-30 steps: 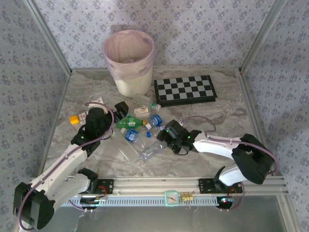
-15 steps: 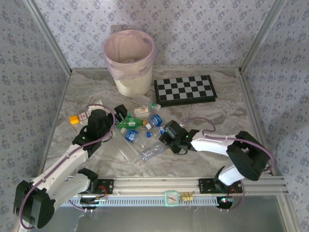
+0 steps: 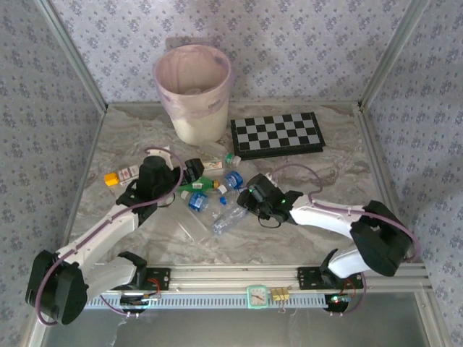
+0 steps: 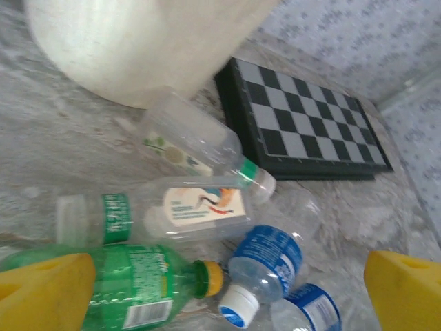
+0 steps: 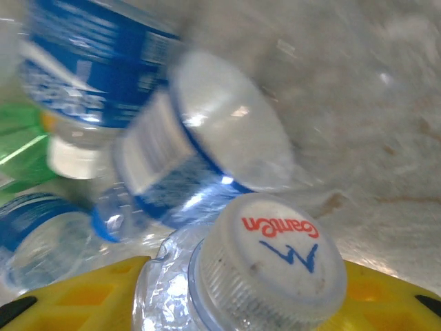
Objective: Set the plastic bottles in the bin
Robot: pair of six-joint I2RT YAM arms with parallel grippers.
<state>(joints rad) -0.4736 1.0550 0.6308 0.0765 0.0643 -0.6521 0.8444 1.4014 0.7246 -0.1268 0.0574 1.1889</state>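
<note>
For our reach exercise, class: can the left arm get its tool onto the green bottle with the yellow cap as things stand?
Probably yes. The left tool stands open right by the green bottle, whose body lies uncovered; a blue-labelled bottle crowds its cap end.

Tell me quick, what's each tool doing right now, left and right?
Left tool: open, holding nothing.
Right tool: closed on the neck of a clear bottle with a white cap.
</note>
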